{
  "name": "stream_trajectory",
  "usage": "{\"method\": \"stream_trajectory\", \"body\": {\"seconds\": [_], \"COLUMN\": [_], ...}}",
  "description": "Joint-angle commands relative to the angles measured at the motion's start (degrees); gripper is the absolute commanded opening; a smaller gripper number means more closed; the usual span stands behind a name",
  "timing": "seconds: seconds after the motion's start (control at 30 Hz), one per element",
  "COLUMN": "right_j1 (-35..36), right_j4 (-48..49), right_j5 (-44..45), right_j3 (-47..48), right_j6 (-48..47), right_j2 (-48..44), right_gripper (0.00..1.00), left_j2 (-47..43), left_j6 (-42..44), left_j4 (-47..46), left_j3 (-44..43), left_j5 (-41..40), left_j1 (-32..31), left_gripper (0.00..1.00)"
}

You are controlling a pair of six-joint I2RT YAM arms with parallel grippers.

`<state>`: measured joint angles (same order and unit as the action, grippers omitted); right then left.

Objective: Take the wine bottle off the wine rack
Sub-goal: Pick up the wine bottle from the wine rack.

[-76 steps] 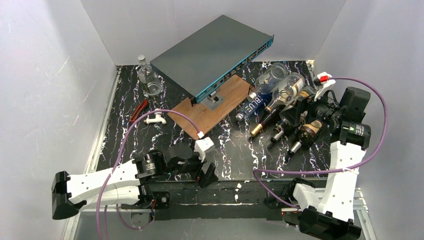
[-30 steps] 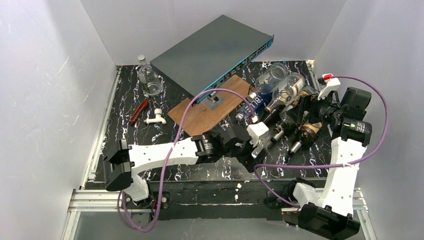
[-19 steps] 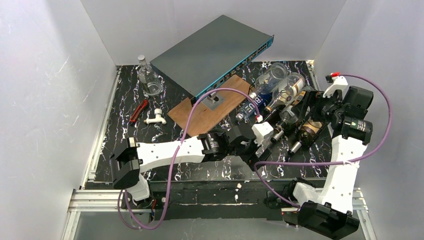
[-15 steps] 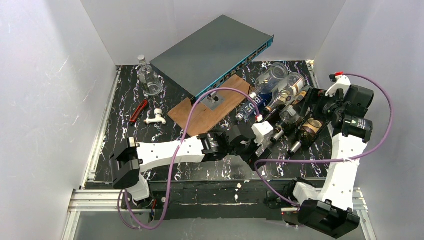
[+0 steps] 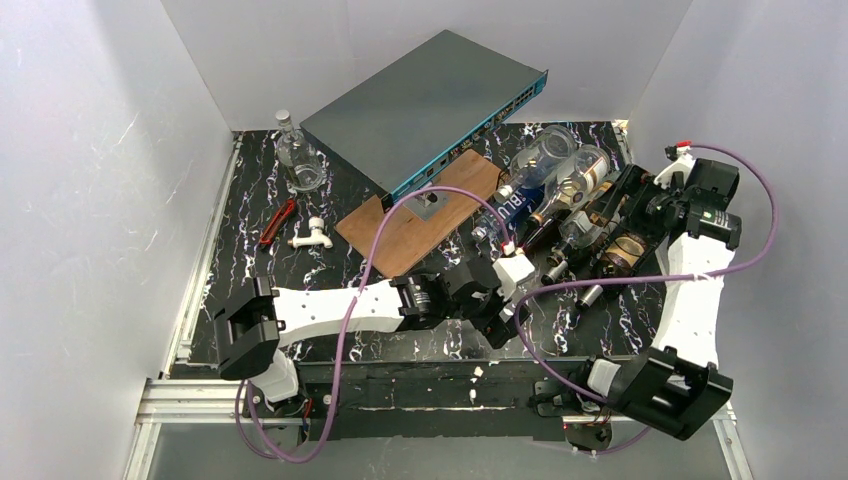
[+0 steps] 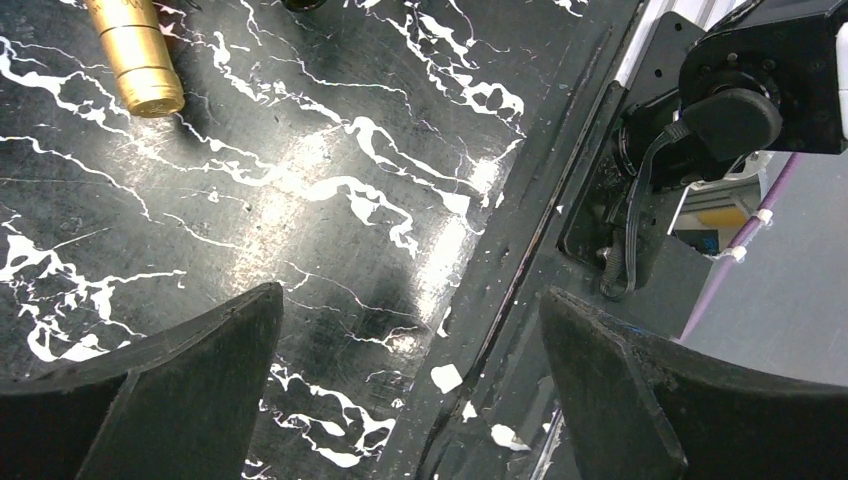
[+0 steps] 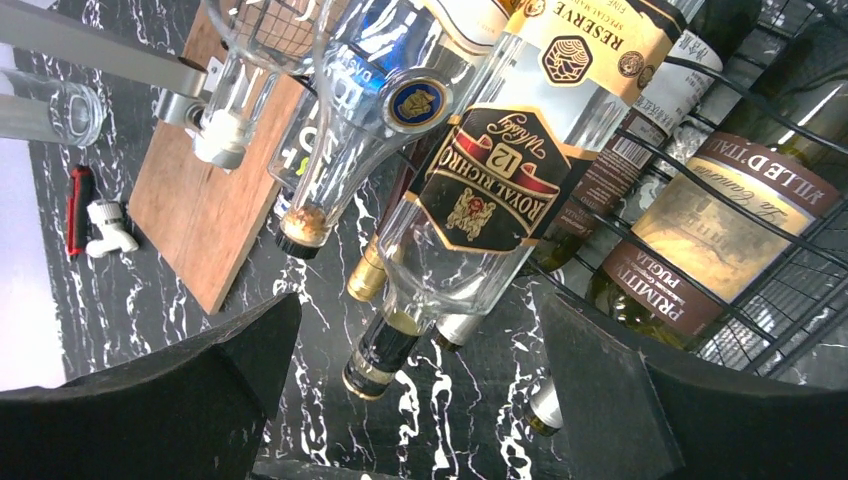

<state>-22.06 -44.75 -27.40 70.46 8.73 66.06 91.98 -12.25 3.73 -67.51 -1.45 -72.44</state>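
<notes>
Though white-walled, black marbled table (image 5: pixel 235 265).

Wine rack loaded with bottles, at the far right of the table

The wine rack (image 7: pixel 790 310) is a low frame of thin black wire with a grid end, standing on the black marbled table (image 5: pixel 300 270). Bottles lie on their sides in it, close together and partly one over another, with the necks pointing out toward the middle of the table. A dark wine bottle (image 7: pixel 690 245) with a cream label reading "PUGLIA" lies under the wires at the right side. A second dark bottle has a gold-foil neck (image 7: pixel 366 278), which reaches out past the rack.
</notes>
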Motion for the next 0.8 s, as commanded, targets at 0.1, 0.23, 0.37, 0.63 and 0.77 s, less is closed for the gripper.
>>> {"method": "stream_trajectory", "body": {"seconds": [0.1,0.23,0.37,0.63,0.77], "right_j1": [-0.27,0.12,1.05,2.84,3.06], "right_j4": [2.75,3.38,3.83,5.82,6.7], "right_j5": [-1.32,0.94,2.69,5.92,8.45], "right_j3": [2.26,3.5,3.79,5.96,5.93], "right_j6": [1.58,1.4,1.46,3.15,4.49], "right_j2": [5.96,9.02,11.4,14.38,15.79], "right_gripper": [1.0,1.0,1.0,1.0,1.0], "left_j2": [-5.05,-5.23,-5.48,-5.62,-5.93], "left_j6": [2.6,3.5,3.79,2.98,2.13], "left_j4": [-3.37,-3.38,-3.38,-3.38,-5.18], "left_j3": [2.68,2.92,3.3,4.17,5.09], "left_j5": [-2.37,-2.72,-2.67,-2.39,-2.49], "left_j1": [0.46,0.63,0.86,0.9,0.9], "left_gripper": [0.99,0.99,1.0,0.99,0.99]}}
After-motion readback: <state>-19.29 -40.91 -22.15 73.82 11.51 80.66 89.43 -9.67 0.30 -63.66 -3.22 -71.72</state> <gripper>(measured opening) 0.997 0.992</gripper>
